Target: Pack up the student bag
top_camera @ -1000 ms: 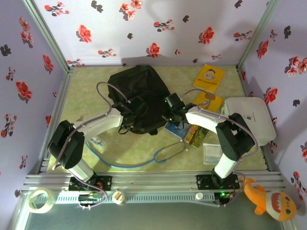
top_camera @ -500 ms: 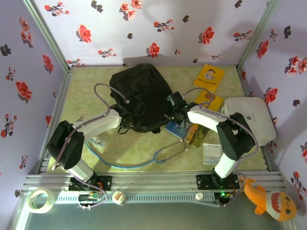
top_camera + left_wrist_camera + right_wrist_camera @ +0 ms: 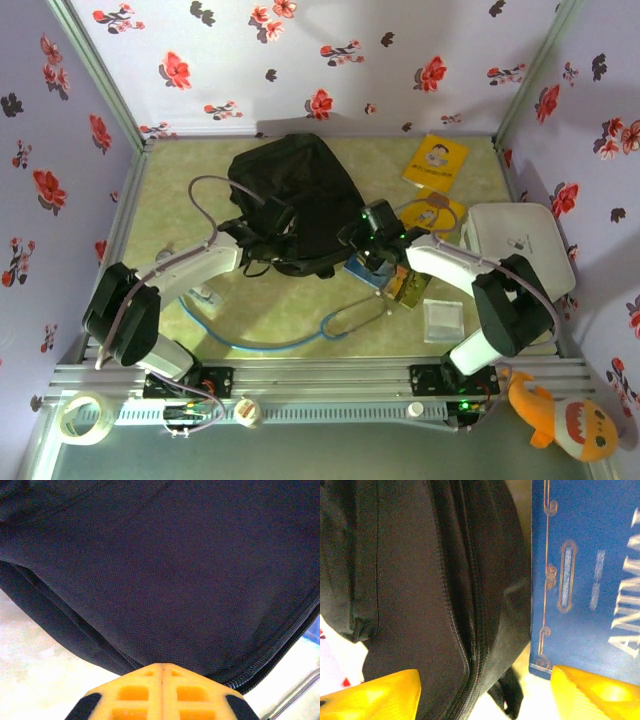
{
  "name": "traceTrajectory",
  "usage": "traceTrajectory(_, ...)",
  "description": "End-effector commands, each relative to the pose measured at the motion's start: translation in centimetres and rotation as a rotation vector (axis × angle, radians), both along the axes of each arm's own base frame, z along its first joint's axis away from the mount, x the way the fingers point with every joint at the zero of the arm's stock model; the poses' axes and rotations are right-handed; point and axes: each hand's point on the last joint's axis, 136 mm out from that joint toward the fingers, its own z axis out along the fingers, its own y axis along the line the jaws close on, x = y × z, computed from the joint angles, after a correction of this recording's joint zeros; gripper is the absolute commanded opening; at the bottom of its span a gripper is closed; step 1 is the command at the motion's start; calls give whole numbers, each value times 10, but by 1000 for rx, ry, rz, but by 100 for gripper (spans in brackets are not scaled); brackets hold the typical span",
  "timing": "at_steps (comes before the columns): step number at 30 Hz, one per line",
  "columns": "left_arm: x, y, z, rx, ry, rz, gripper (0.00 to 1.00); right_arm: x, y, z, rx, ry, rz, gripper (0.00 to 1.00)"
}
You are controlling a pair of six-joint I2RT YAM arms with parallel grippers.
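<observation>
Black student bag sat beneath the clenched left claw; the right claw gaped, released, beside a blue book.

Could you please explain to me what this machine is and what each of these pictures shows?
The machine is a left arm and a right arm, bolted at the near edge of a table. Each ends in a two-finger pincer. The overhead picture comes from a fixed camera above and behind the arms. The other two come from cameras on the wrists, looking past the yellow fingers.

On the table lie a black bag, a blue book, a yellow booklet, a white board and a blue stethoscope.

The left pincer is shut, its tips against the bag's fabric; I cannot tell whether it pinches any. The right pincer is open over the bag's zip, beside the book, holding nothing.
</observation>
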Motion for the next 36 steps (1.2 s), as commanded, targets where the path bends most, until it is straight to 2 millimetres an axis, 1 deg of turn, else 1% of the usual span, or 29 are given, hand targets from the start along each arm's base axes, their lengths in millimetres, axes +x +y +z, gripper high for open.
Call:
traceTrajectory(1, -4, -4, 3, -23, -2, -34, 0, -2, 22, 9, 98, 17, -14, 72)
traceTrajectory(5, -7, -1, 1, -16, 3, -36, 0, 6, 36, 6, 117, 15, -3, 72)
traceTrajectory(6, -7, -1, 1, -17, 2, -34, 0, 9, 36, 6, 113, 9, -4, 70)
traceTrajectory(7, -8, 1, 1, -15, 0, -31, 0, 12, 36, 4, 100, 4, -4, 67)
traceTrajectory(8, -8, 4, 0, -5, 1, -24, 0, 14, 35, 2, 84, 1, -5, 61)
traceTrajectory(10, -9, 13, -3, 32, 1, -3, 0, 18, 31, 1, 51, -16, -9, 44)
traceTrajectory(11, -10, 19, -5, 59, 6, 7, 0, 18, 25, -2, 19, -14, -17, 37)
traceTrajectory(14, -12, 40, -13, 142, 11, 36, 0, 22, 10, -5, -49, -29, -36, 21)
traceTrajectory(16, -14, 53, -19, 188, 15, 55, 0, 25, 3, -4, -77, -49, -44, 13)
traceTrajectory(18, -13, 61, -25, 215, 21, 76, 0, 26, -4, -3, -108, -52, -52, 10)
traceTrajectory(21, -7, 70, -31, 251, 21, 115, 0, 26, -9, -2, -131, -51, -55, 9)
traceTrajectory(28, 12, 72, -34, 265, -11, 146, 0, 22, -18, 0, -160, -38, -58, 6)
traceTrajectory(36, 29, 93, -47, 281, -19, 230, 0, 23, -28, 5, -165, -59, -78, 5)
